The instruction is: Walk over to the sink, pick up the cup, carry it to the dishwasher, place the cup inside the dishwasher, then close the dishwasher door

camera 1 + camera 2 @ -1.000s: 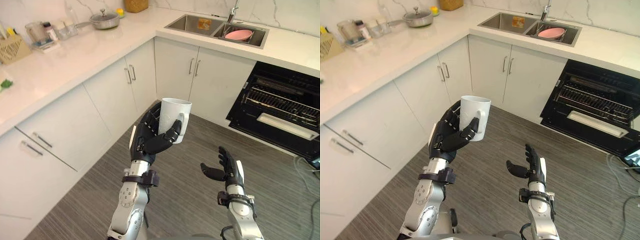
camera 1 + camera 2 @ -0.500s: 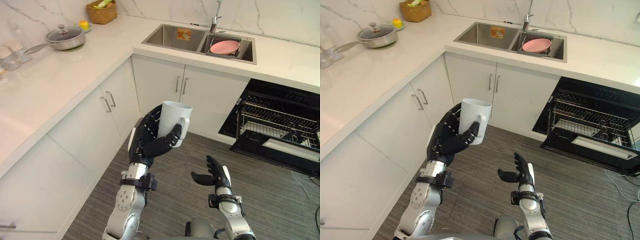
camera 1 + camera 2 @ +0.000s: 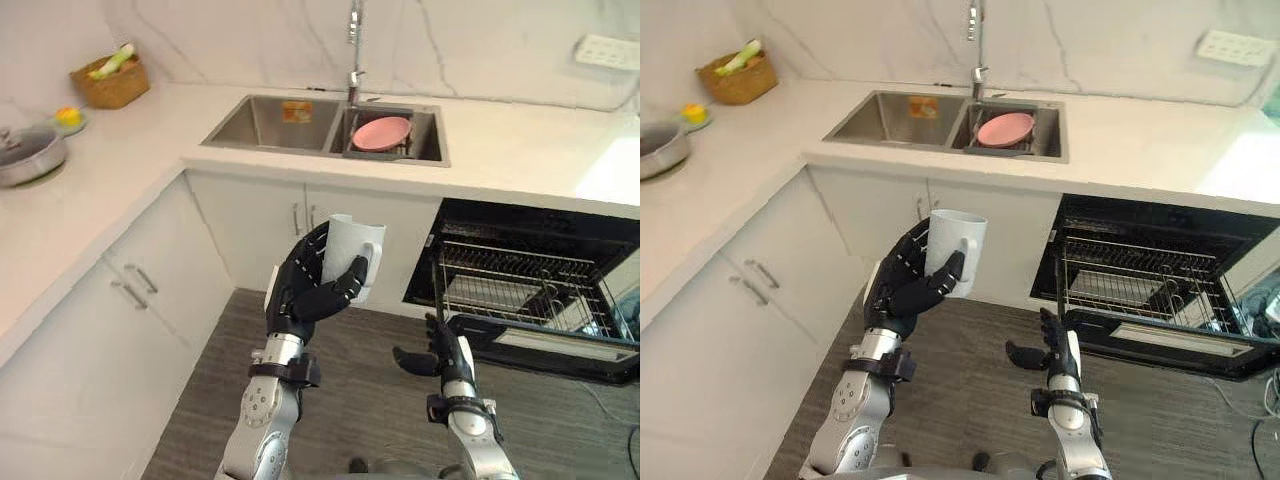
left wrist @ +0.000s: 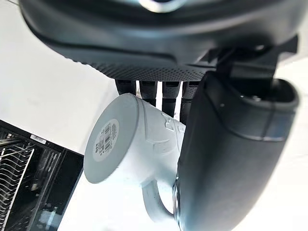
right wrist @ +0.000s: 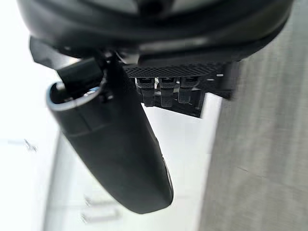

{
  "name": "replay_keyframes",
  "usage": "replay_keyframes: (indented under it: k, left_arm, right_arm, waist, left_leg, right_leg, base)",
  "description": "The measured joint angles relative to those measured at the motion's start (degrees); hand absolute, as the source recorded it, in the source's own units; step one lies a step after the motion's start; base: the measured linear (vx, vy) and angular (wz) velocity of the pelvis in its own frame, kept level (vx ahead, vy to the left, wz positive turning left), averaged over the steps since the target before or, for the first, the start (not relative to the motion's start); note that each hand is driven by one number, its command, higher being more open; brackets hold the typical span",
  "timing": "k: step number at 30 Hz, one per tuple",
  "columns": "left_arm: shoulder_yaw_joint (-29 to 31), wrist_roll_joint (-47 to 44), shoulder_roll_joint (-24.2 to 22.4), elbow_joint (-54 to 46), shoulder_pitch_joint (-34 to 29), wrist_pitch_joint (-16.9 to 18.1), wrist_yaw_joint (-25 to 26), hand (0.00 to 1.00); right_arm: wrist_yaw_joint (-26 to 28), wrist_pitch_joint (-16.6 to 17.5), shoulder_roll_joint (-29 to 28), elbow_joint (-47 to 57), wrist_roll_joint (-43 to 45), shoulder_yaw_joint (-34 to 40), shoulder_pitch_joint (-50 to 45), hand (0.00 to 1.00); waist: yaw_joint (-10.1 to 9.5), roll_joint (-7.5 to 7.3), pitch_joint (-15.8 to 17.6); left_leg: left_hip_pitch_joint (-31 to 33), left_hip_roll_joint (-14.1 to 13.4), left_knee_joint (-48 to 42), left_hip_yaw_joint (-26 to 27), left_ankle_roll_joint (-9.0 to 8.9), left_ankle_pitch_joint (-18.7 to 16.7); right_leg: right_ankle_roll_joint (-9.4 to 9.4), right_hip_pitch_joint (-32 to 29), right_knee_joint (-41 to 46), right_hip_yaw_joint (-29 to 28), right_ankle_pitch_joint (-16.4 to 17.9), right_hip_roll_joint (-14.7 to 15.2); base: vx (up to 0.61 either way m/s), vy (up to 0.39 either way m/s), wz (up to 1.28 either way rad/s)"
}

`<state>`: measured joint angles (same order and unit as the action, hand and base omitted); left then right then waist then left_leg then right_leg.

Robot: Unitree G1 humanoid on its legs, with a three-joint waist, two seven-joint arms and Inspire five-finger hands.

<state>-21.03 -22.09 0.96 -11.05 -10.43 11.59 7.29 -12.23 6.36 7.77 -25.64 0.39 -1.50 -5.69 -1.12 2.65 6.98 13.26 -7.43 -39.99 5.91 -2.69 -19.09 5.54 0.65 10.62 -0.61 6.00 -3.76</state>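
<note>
A white cup (image 3: 357, 253) with a handle is held upright in front of me, my left hand (image 3: 303, 291) shut on it, fingers behind and thumb across its front. In the left wrist view the cup (image 4: 129, 147) shows its base with a barcode label, the thumb (image 4: 226, 159) pressed along its side. The dishwasher (image 3: 530, 290) stands open to the right under the counter, its wire rack (image 3: 1130, 285) pulled into view and its door (image 3: 545, 345) folded down. My right hand (image 3: 440, 355) hangs low with relaxed fingers, holding nothing, just left of the door.
A double sink (image 3: 325, 125) with a pink bowl (image 3: 380, 132) and a tap (image 3: 353, 50) lies in the white counter ahead. White cabinets (image 3: 150, 300) run along the left. A basket (image 3: 110, 80), a yellow fruit and a pan (image 3: 25, 155) sit on the left counter. Grey wood floor (image 3: 370, 400) lies below.
The camera has swung to the right, so the sink now lies straight ahead and the dishwasher is nearer. The cup stays in my left hand; the right hand stays low and open.
</note>
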Motion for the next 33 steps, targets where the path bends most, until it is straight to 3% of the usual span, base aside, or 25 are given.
replay_keyframes:
  k: [2,3,4,5,8,11,12,13,14,15,16,17,18,20,21,22,24,26,29,32,33]
  left_arm:
    - [0.96,1.35,-0.11,-0.13,0.06,0.00,0.04,0.30]
    - [1.44,1.99,-0.21,-0.61,0.07,0.00,0.21,0.30]
    - [1.61,2.09,-0.23,-0.81,0.06,0.00,0.38,0.30]
    - [1.98,2.58,0.01,-1.42,0.55,0.00,0.76,0.30]
    - [2.88,3.91,0.29,-3.09,2.27,0.06,2.51,0.30]
    - [4.07,4.07,0.62,-3.13,2.61,0.05,4.10,0.30]
    - [4.25,4.11,0.81,-3.31,2.60,0.05,4.71,0.30]
    - [4.30,4.12,0.82,-3.69,2.57,0.05,5.01,0.30]
    - [4.56,4.13,0.81,-5.12,2.56,0.10,5.37,0.30]
    - [4.88,4.13,0.83,-5.92,2.56,0.29,5.39,0.30]
    - [6.05,4.13,1.01,-7.25,2.56,1.25,5.48,0.30]
    - [6.53,4.13,1.23,-7.38,2.65,1.62,5.48,0.30]
    - [7.71,4.12,1.43,-7.30,2.68,1.80,5.50,0.30]
    - [8.67,4.11,1.45,-7.08,2.68,1.81,5.79,0.30]
    - [8.66,4.13,0.61,-5.97,2.57,1.85,5.94,0.30]
    - [8.63,4.17,0.20,-5.54,2.48,1.87,5.92,0.30]
    - [8.78,4.21,0.11,-3.82,2.54,1.85,5.92,0.30]
    - [8.79,4.24,0.31,-3.07,2.32,1.85,5.87,0.30]
    - [9.17,4.43,0.15,-2.49,2.31,1.84,5.45,0.30]
    - [9.62,5.34,0.16,-2.25,2.19,1.81,5.39,0.30]
    - [9.65,5.37,-0.05,-2.36,2.16,1.86,5.39,0.30]
  right_arm:
    - [-0.03,0.00,-0.07,0.00,0.02,0.01,0.80,0.90]
    - [-0.14,0.01,0.07,-0.02,0.03,0.03,1.16,0.90]
    - [-0.18,0.02,0.05,0.02,0.05,0.00,1.08,0.90]
    - [-0.26,0.02,-0.61,0.21,0.07,-0.03,1.10,0.90]
    - [-0.43,0.07,-1.97,2.74,0.07,-0.01,1.11,0.90]
    - [-0.36,0.09,-3.64,4.02,0.02,-0.77,2.69,0.90]
    - [-0.34,0.10,-4.22,4.72,-0.09,-1.87,3.31,0.90]
    - [-0.35,0.10,-4.46,5.25,-0.13,-2.25,3.60,0.90]
    - [-0.40,0.25,-4.75,6.81,-0.40,-3.17,4.42,0.90]
    - [-0.40,0.48,-4.90,7.22,-0.61,-3.73,5.23,0.90]
    - [-0.40,0.77,-5.49,7.57,-0.81,-4.72,7.86,0.90]
    - [-0.47,0.92,-5.73,7.64,-0.82,-5.02,8.77,0.90]
    - [-0.49,1.36,-5.74,8.20,-0.85,-5.54,9.83,0.90]
    - [-0.86,1.58,-5.57,11.20,-1.17,-5.43,9.09,0.90]
    - [-1.32,1.80,-4.36,13.32,-1.73,-5.18,7.84,0.90]
    - [-1.45,1.80,-3.70,13.98,-1.85,-4.89,7.23,0.90]
    - [-1.54,1.80,-3.05,16.05,-1.83,-4.33,4.62,0.90]
    - [-1.80,1.81,-3.23,18.64,-1.77,-3.43,2.58,0.90]
    - [-2.07,3.09,-3.13,21.81,-1.69,-1.58,2.09,0.90]
    - [-1.98,3.29,-3.03,21.79,-1.69,-1.19,2.11,0.90]
    - [-1.68,3.31,-2.65,21.81,-1.76,-1.34,1.72,0.90]
  waist:
    - [-0.03,-0.01,0.03]
    - [-0.23,0.44,-0.21]
    - [-0.64,0.64,-0.39]
    - [-0.60,-0.12,-0.57]
    - [-0.13,-3.05,-1.18]
    - [-0.21,-3.14,-1.00]
    - [-0.06,-3.24,-0.84]
    - [0.06,-3.23,-0.83]
    - [0.42,-2.98,-0.93]
    - [0.44,-2.99,-0.95]
    - [0.33,-2.86,-0.93]
    - [0.41,-2.84,-0.95]
    - [0.51,-2.87,-0.96]
    - [1.43,-3.19,-1.08]
    - [2.10,-0.73,-0.96]
    - [1.95,-0.26,-0.91]
    - [1.98,0.21,-0.54]
    - [1.11,0.23,-0.35]
    - [0.59,0.18,-0.33]
    - [0.47,0.18,-0.31]
    - [0.43,1.41,-0.75]
  left_leg:
    - [1.18,3.76,12.22,-5.77,-1.25,2.59]
    - [0.59,4.48,19.03,-7.40,-1.69,9.39]
    - [-0.82,4.35,20.18,-6.72,-1.09,13.26]
    - [-1.57,5.24,19.67,-5.52,3.57,14.87]
    - [-1.44,8.07,18.78,-2.04,6.14,11.95]
    - [-6.77,9.24,19.78,3.23,8.15,8.74]
    - [-11.18,9.22,22.17,5.65,8.85,8.20]
    - [-12.70,9.16,23.39,6.36,8.86,8.12]
    - [-14.90,8.40,25.81,8.05,8.52,7.59]
    - [-15.58,7.86,26.64,9.21,8.26,7.44]
    - [-17.05,6.27,27.88,12.35,7.33,6.89]
    - [-17.45,5.77,27.91,13.51,7.02,6.71]
    - [-18.39,4.90,27.76,15.12,6.27,6.26]
    - [-19.21,4.34,25.67,15.00,4.42,3.93]
    - [-19.42,2.02,22.09,14.32,2.83,0.91]
    - [-19.19,0.74,19.82,14.47,2.39,0.65]
    - [-14.56,-3.97,3.92,12.84,1.25,2.34]
    - [-10.96,-5.78,-4.86,11.33,0.25,2.26]
    - [-5.01,-2.93,0.31,6.89,0.40,-0.68]
    - [-3.72,1.12,12.23,-1.37,-0.41,0.89]
    - [-5.26,1.31,22.12,-5.48,-0.76,11.97]
  right_leg:
    - [-1.50,1.53,-0.04,-2.80,1.49,0.84]
    - [-2.68,1.96,0.89,-4.81,3.06,0.84]
    - [-3.36,2.29,1.56,-5.99,3.97,0.70]
    - [-5.03,2.77,2.71,-7.31,5.46,1.36]
    - [-7.90,0.43,7.36,-9.16,9.71,5.09]
    - [-16.27,-4.72,22.22,-7.40,12.14,7.85]
    - [-16.41,-7.41,29.61,-3.03,11.96,9.87]
    - [-15.36,-8.50,31.71,-0.76,12.34,10.78]
    - [-12.68,-11.18,33.56,4.17,13.74,12.20]
    - [-11.54,-12.52,33.33,6.82,14.33,12.89]
    - [-9.67,-15.09,29.77,15.27,14.96,14.60]
    - [-8.57,-15.46,27.55,18.91,14.45,15.02]
    - [-6.33,-15.86,22.14,23.64,12.68,14.64]
    - [-4.15,-15.03,13.67,22.71,3.90,11.63]
    - [-3.01,-12.92,12.82,22.54,1.69,9.51]
    - [-2.70,-11.81,11.90,22.25,2.09,8.51]
    - [-2.20,-6.66,6.91,21.52,2.12,5.04]
    - [-1.94,-3.22,3.44,19.21,2.10,3.68]
    - [-2.57,-1.16,1.50,14.38,1.72,4.65]
    - [-3.00,0.39,1.21,10.78,1.50,5.99]
    - [-4.82,1.69,1.02,9.10,1.53,5.29]
  base:
    - [0.38,0.245,-0.83]
    - [0.45,0.306,-0.89]
    - [0.42,0.294,-0.80]
    - [0.43,0.285,-0.51]
    - [0.34,0.223,-0.41]
    - [0.30,0.182,-0.85]
    - [0.25,0.118,-0.86]
    - [0.23,0.084,-0.89]
    - [0.21,0.066,-0.66]
    - [0.23,0.055,-1.15]
    - [0.19,0.022,-1.05]
    - [0.20,-0.016,-1.22]
    - [0.23,-0.070,-0.74]
    - [0.33,-0.111,-0.29]
    - [0.37,-0.098,0.01]
    - [0.43,-0.133,-0.14]
    - [0.29,-0.129,-0.32]
    - [0.28,-0.042,-0.60]
    - [0.30,0.038,-0.79]
    - [0.26,0.185,-0.76]
    - [0.20,0.189,-0.76]
